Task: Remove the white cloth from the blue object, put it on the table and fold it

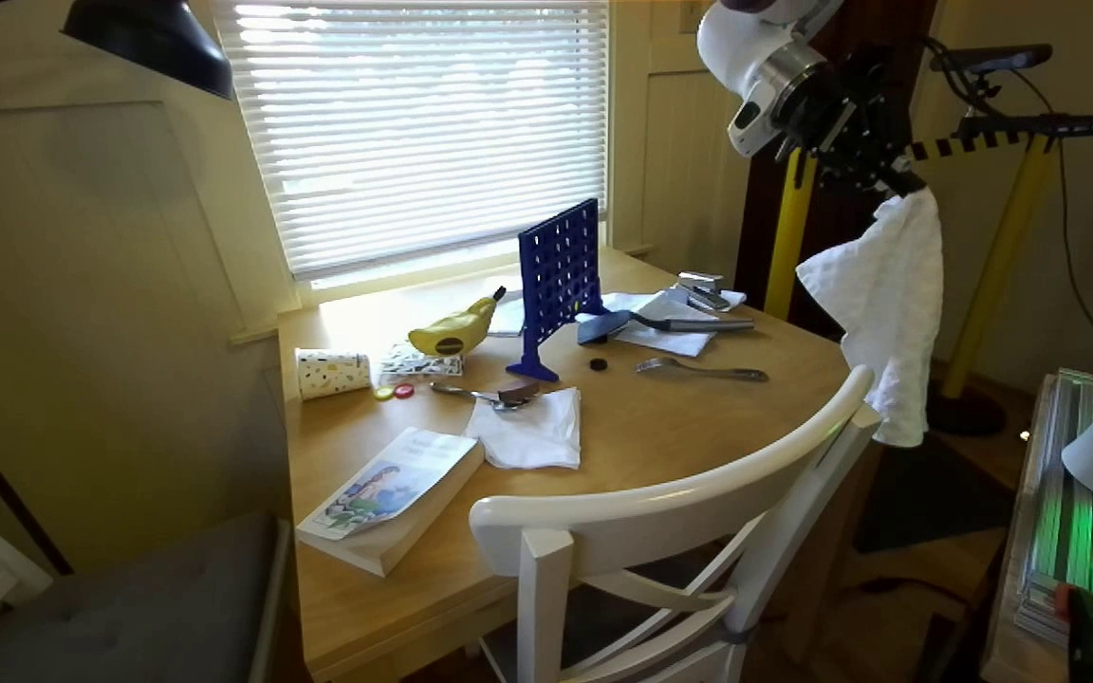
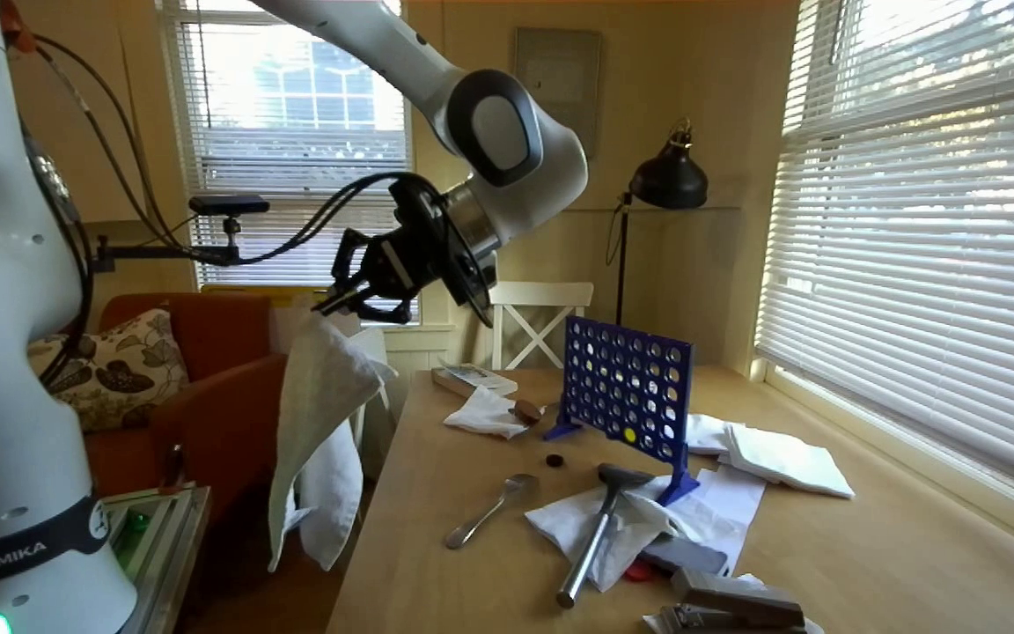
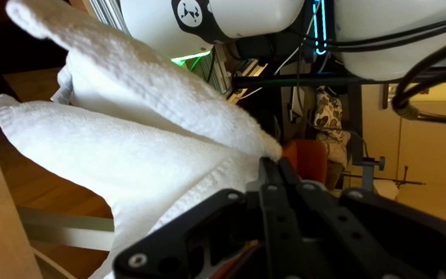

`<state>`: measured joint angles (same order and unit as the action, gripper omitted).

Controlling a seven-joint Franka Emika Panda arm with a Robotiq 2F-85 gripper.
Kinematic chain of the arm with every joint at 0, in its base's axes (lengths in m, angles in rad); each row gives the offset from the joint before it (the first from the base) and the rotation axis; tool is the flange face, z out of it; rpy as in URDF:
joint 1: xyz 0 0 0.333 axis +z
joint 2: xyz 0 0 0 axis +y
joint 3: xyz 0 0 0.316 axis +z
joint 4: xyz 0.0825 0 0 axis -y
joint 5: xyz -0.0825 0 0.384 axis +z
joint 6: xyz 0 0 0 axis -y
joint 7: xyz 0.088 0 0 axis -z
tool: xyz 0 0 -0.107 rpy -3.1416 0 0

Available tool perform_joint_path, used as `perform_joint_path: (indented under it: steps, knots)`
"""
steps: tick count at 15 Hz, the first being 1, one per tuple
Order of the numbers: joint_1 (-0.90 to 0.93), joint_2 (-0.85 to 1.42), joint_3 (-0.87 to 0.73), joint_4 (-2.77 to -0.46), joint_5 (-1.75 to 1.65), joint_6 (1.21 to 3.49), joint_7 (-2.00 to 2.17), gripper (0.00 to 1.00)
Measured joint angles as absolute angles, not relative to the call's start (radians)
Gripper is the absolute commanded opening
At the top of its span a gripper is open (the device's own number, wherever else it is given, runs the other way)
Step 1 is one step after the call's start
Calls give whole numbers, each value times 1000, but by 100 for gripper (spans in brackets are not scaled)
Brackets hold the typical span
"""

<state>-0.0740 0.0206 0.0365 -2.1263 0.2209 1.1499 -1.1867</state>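
Observation:
My gripper [image 1: 907, 184] is shut on a corner of the white cloth [image 1: 899, 285], which hangs limp in the air. In both exterior views the cloth is off to one side of the table [image 1: 670, 427], past its edge and apart from the blue object. The upright blue object [image 2: 626, 387] stands on the table with its holes uncovered. In the wrist view the cloth [image 3: 138, 155] spreads from the fingertips in loose folds, and the gripper's [image 3: 277, 159] two fingers are together at its edge.
A white chair [image 1: 698, 474] stands against the table near the hanging cloth. On the table lie a book [image 1: 395, 493], a napkin [image 1: 537, 432], a yellow banana-shaped pouch [image 1: 456, 332], a patterned cup [image 1: 333, 373], a spoon [image 1: 703, 370], a spatula [image 2: 591, 546] and a stapler [image 2: 736, 603].

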Motion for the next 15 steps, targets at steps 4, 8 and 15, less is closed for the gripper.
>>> perform_joint_path:
  steps: [4, 8, 15]
  knots:
    - [-53, 71, 37, -2152, 223, 1278, -1172, 1]
    - [-35, 143, 40, -2133, 231, 1408, -1170, 1]
    - [-7, 208, 67, -2022, 299, 1681, -1141, 1]
